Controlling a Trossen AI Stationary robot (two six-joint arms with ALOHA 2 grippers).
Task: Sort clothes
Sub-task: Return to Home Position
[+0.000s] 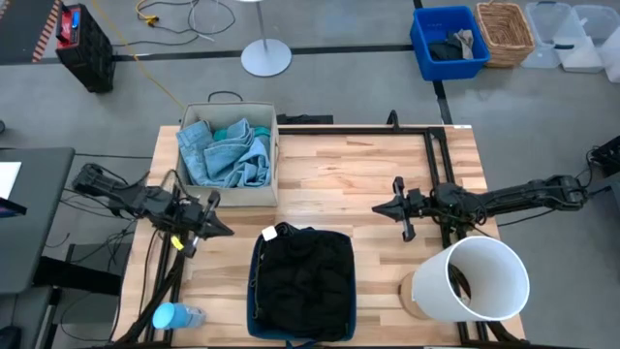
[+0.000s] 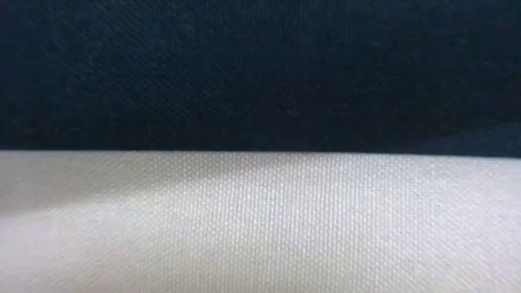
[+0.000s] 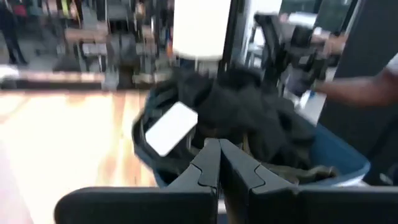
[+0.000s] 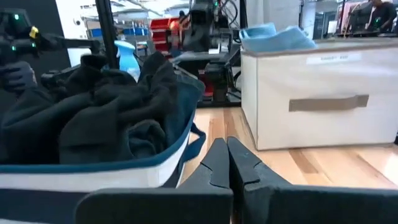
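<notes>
Light blue denim and a bright teal garment [image 1: 225, 150] lie piled in a beige fabric box [image 1: 263, 189] at the table's far left. Black and dark garments [image 1: 302, 276] fill a dark blue bin [image 1: 255, 291] at the table's near middle; they also show in the left wrist view [image 3: 249, 118] and the right wrist view [image 4: 106, 106]. My left gripper [image 1: 225, 229] is shut and empty, left of the blue bin. My right gripper [image 1: 381, 207] is shut and empty, over bare table right of the beige box [image 4: 323, 99].
A white cylindrical bin [image 1: 472, 279] stands upright at the table's near right. A light blue bottle [image 1: 174, 315] stands at the near left. The low view is filled by dark and white cloth [image 2: 260, 146]. A blue crate [image 1: 448, 41] with dark rags and a wicker basket [image 1: 506, 31] stand on the floor beyond.
</notes>
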